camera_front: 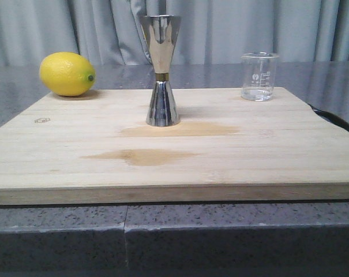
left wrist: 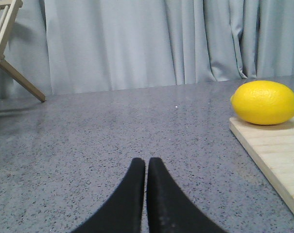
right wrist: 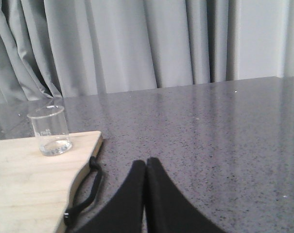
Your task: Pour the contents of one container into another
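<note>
The clear glass beaker with white marks stands upright at the back right of the wooden board; the right wrist view shows the beaker too. The steel hourglass jigger with a gold band stands upright mid-board. My left gripper is shut and empty over the grey counter, left of the board. My right gripper is shut and empty over the counter, right of the board, well short of the beaker. Neither gripper appears in the front view.
A yellow lemon lies at the board's back left corner, also the lemon in the left wrist view. A black cord loop hangs off the board's right edge. Two damp stains mark the board. A wooden stand sits far left.
</note>
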Motion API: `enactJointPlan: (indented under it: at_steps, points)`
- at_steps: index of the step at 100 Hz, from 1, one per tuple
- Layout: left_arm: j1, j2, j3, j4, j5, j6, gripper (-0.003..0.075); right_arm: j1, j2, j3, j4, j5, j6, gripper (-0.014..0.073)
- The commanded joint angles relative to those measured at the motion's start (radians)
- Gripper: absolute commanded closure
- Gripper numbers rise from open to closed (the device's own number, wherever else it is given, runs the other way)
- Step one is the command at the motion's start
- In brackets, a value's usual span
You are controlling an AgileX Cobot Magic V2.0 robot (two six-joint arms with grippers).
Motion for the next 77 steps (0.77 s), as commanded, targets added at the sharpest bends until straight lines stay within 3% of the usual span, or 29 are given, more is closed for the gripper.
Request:
enactJointPlan:
  at_steps: [1,16,77]
  points:
    - [-0.005,-0.024,0.005,-0.003,-0.078,-0.006,0.0739,-0.005,-0.024,0.016,0.128,-0.112,-0.057,0.0665]
    - [-0.005,-0.024,0.005,-0.003,-0.078,-0.006,0.0739,-0.005,-0.024,0.016,0.172,-0.129,-0.150,0.0665]
    - [-0.005,-0.024,0.005,-0.003,-0.078,-0.006,0.0739,-0.005,-0.024,0.016,0.178,-0.129,-0.149,0.0665]
